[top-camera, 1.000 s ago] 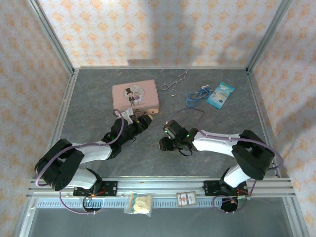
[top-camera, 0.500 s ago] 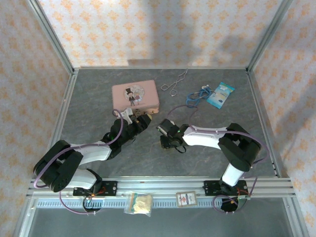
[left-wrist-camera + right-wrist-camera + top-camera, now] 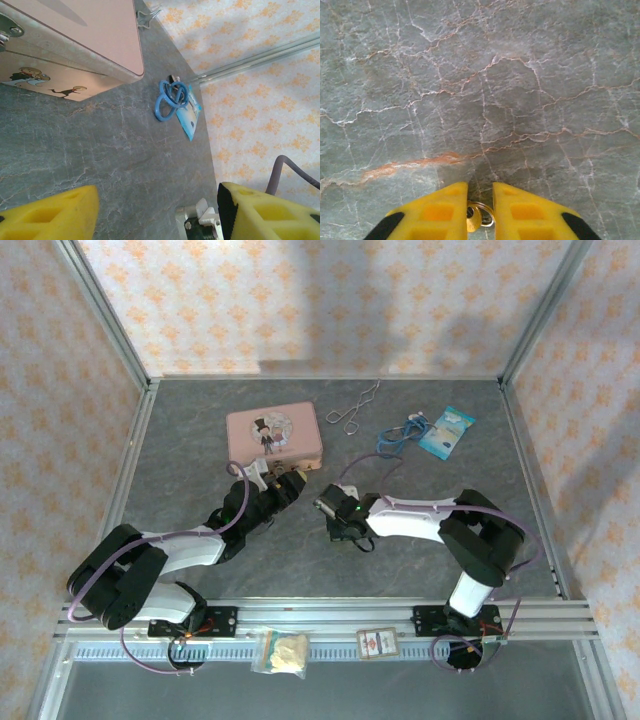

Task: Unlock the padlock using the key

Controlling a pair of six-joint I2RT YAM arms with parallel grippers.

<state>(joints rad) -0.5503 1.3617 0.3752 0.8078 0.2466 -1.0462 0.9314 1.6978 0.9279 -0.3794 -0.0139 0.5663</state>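
My right gripper (image 3: 480, 186) points down at the grey marbled table, its yellow fingers (image 3: 440, 210) close together. They are shut on a small brass key (image 3: 473, 220) with a silver ring. From above, the right gripper (image 3: 335, 508) sits near the table's middle. My left gripper (image 3: 285, 478) rests just in front of the pink tin (image 3: 273, 436). In the left wrist view the left gripper (image 3: 157, 200) is open, with bare table between its yellow fingers (image 3: 55, 215). The pink tin (image 3: 90, 35) lies up and left of them. The padlock is hidden.
A thin silver wire loop (image 3: 355, 408) lies to the right of the tin. A blue cord (image 3: 400, 433) and a blue packet (image 3: 447, 430) sit at the back right. A small bag (image 3: 280, 652) and a card (image 3: 378, 643) rest on the front rail. Metal frame posts edge the table.
The right gripper has slid left toward the table's middle and closed on the key. The left arm has stayed where it was.
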